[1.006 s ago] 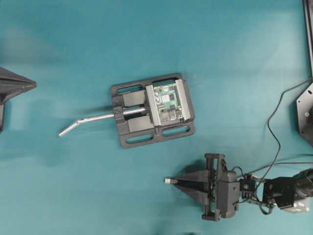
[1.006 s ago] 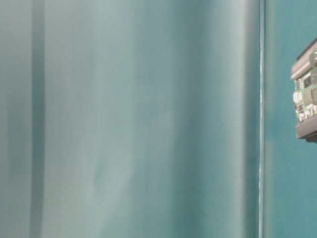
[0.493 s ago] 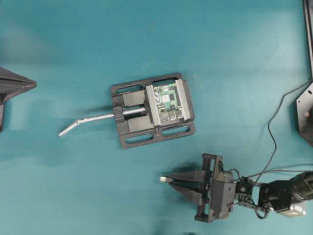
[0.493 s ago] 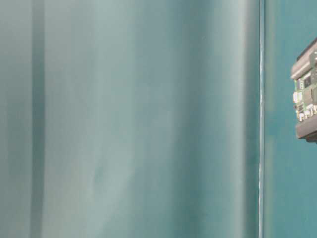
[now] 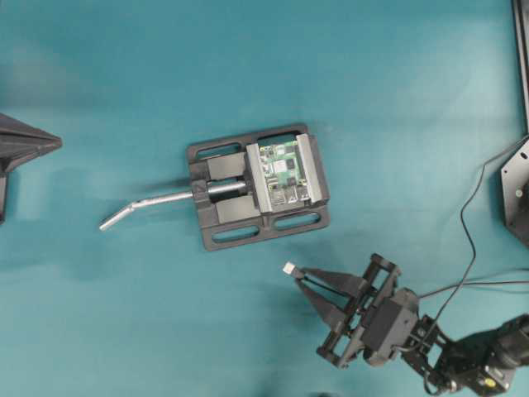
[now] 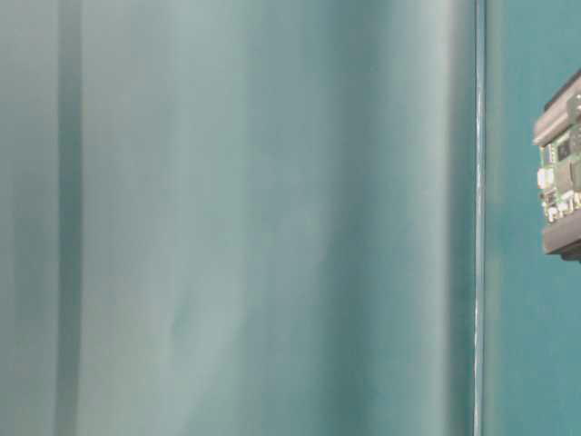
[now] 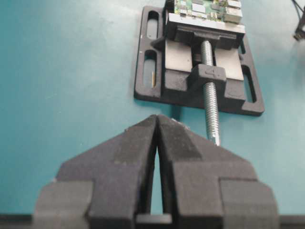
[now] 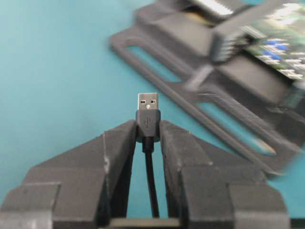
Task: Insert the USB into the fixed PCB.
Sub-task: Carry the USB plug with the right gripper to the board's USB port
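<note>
The USB point(image 8: 148, 101) sits pinched between the fingertips of the right gripper point(image 8: 147, 129), its silver plug poking out past them and its thin black cable running back between the fingers. In the overhead view the plug point(image 5: 289, 268) now lies below the lower right corner of the vise point(image 5: 216, 217), near it but not touching. A second ago the gripper point(image 5: 304, 276) lay level, pointing left; now it has swung to point up and left, toward the vise, and the plug has come closer to it. The PCB point(image 5: 284, 171) is unchanged, clamped between the grey jaws at the vise's right end, the silver handle point(image 5: 157, 203) sticking out to the left. The left gripper point(image 7: 157, 125) is closed with nothing in it, its tip at the far left edge of the teal counter point(image 5: 397, 107), where it was before.
</note>
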